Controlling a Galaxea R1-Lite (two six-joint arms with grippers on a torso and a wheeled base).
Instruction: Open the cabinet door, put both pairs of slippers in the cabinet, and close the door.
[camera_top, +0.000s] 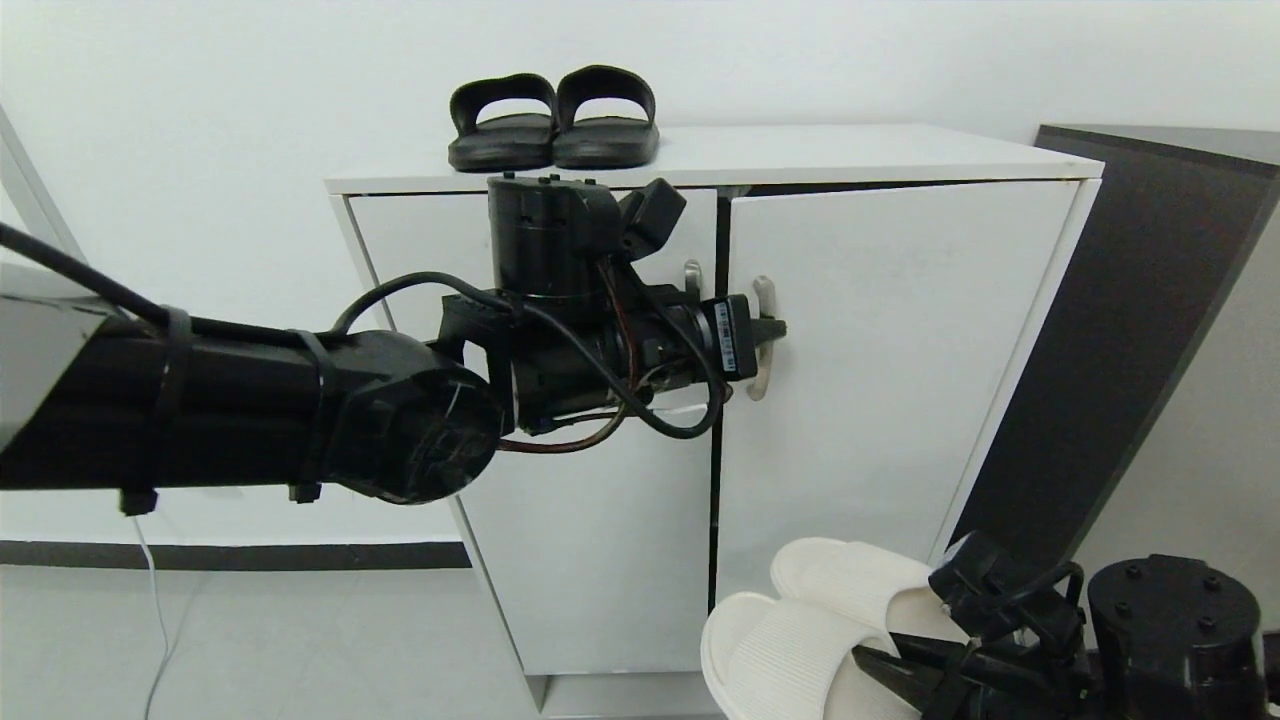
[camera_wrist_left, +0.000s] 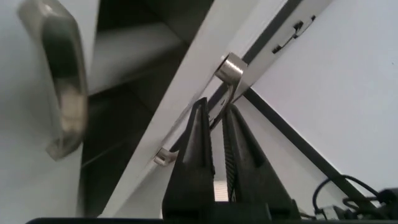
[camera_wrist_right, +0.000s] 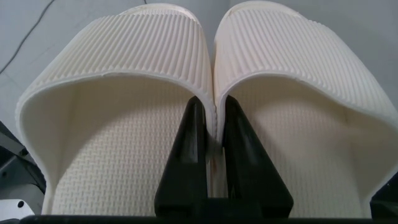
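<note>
A white two-door cabinet (camera_top: 900, 400) stands ahead, and a pair of black slippers (camera_top: 552, 120) rests on its top at the left. My left gripper (camera_top: 775, 330) is at the right door's metal handle (camera_top: 763, 290). In the left wrist view its fingers (camera_wrist_left: 200, 143) are closed around that handle (camera_wrist_left: 229, 68), and a dark gap shows between the two doors. Low at the right, my right gripper (camera_top: 880, 665) is shut on a pair of white ribbed slippers (camera_top: 800, 640). It pinches the two inner strap edges (camera_wrist_right: 214, 68) together, held off the floor.
The left door carries its own handle (camera_top: 692, 275), close beside the gripped one. A dark grey panel (camera_top: 1120, 350) leans along the cabinet's right side. A thin white cable (camera_top: 155, 620) hangs at the left above the pale floor.
</note>
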